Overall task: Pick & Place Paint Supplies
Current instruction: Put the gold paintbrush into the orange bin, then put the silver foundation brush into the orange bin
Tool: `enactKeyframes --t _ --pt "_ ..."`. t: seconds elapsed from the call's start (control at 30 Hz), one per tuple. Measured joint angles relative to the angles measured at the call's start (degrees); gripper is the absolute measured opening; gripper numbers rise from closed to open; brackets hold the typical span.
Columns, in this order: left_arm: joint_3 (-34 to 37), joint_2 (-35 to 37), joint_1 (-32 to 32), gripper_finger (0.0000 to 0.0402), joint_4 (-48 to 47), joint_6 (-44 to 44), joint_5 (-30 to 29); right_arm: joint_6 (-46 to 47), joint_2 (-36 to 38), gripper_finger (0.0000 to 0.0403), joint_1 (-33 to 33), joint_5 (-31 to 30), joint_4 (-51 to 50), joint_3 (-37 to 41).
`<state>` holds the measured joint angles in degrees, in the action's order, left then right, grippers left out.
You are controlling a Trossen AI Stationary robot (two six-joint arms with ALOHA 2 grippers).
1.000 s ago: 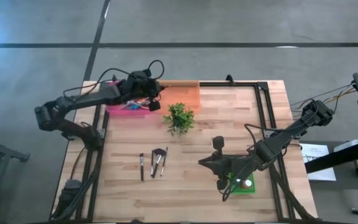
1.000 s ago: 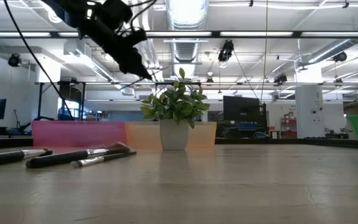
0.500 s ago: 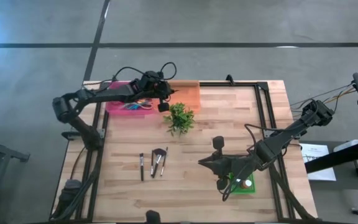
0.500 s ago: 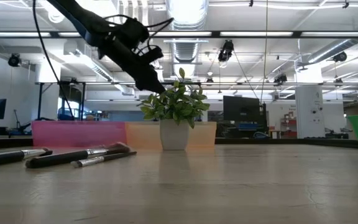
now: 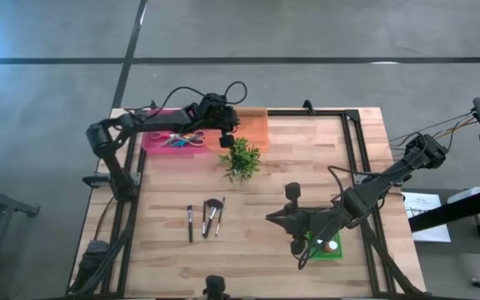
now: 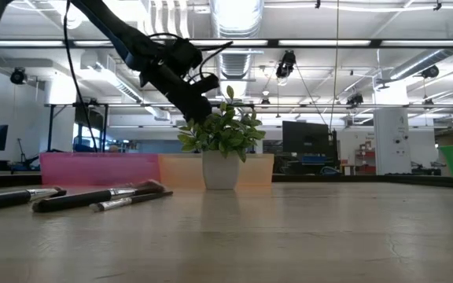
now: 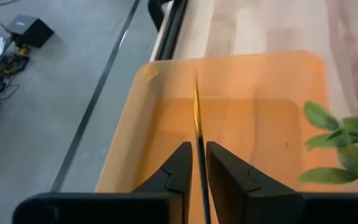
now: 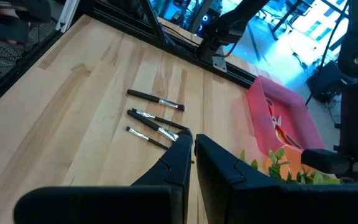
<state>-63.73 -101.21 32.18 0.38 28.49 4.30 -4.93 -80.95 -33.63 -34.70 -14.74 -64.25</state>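
My left gripper (image 5: pixel 225 138) hangs over the orange tray (image 5: pixel 252 127), just left of the leafy plant (image 5: pixel 241 157), and is opening to let go of a thin brush (image 7: pixel 197 112). In the low view its fingertips are behind the plant's leaves. Four more dark-handled brushes (image 5: pixel 206 218) lie flat on the table's near left part, one with a fluffy brown head (image 5: pixel 213 203). They also show in the right wrist view (image 8: pixel 156 118). My right gripper (image 8: pixel 192 144) is shut and empty, well above the table's near right part (image 5: pixel 297 223). My left gripper is loosening its hold on the thin brush's shaft (image 7: pixel 199 140) between its two fingers. The brush lies along the fingers, and its free end (image 7: pixel 196 87) sticks out past the fingertips. It is lifted clear above the orange tray's floor.
A pink tray (image 5: pixel 158 145) with several coloured supplies stands left of the orange one at the far edge. A green bin (image 5: pixel 330 250) with a small bottle sits under the right arm at the near right. Black rails run along the table's left and right sides.
My left gripper has gone from above the pink tray toward the table's right edge and a little down, to over the orange tray beside the plant, and has begun to open around the thin brush.
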Motion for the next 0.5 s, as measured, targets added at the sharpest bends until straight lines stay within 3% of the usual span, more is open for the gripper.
enactKeyframes --t 0.3,0.5 --pt "0.0 2.9 -0.1 0.0059 -1.2 -0.4 0.0 -0.1 0.0 0.0022 0.0 0.1 0.0 0.0" --pt "-0.1 7.7 -0.2 0.0061 -8.0 -0.1 -0.1 0.0 0.0 0.0022 0.0 0.2 0.0 0.1"
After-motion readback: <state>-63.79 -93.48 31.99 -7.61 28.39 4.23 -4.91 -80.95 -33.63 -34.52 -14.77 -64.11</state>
